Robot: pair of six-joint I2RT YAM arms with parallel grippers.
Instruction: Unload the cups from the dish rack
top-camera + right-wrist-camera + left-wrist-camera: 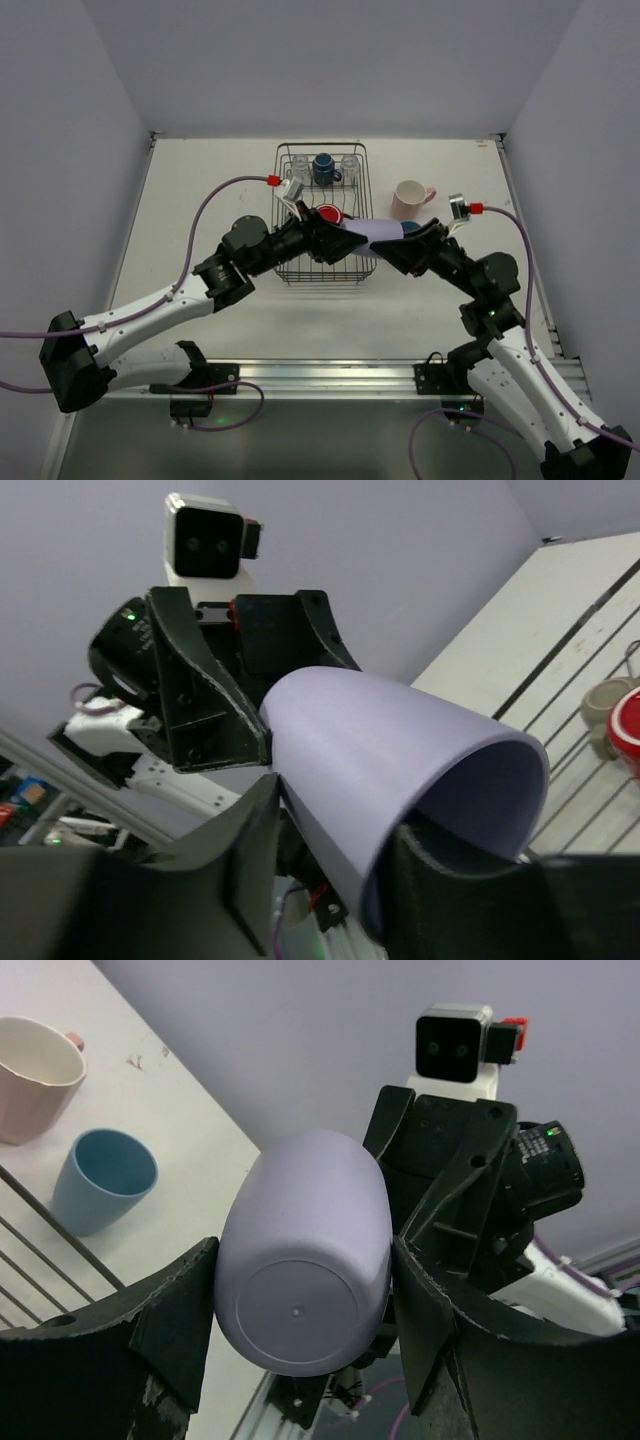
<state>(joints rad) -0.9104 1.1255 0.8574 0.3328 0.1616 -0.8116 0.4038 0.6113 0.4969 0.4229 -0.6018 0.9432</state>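
Observation:
A lavender cup (378, 232) hangs on its side in the air over the right edge of the dish rack (363, 190), held by my left gripper. My left gripper (347, 237) is shut on its base end, a finger on each side (305, 1310). My right gripper (405, 242) is closing on the cup's wall at the rim, one finger inside and one outside (340, 850). In the rack are a dark blue mug (324, 168), two clear glasses (300, 165) and a red cup (329, 213). A pink mug (410, 198) and a light blue cup (103, 1178) stand on the table right of the rack.
The right wrist view shows the red cup (628, 725) and an olive-beige mug (605, 700) among the rack wires. White walls enclose the table on the left, back and right. The two arms meet above the rack's near right corner.

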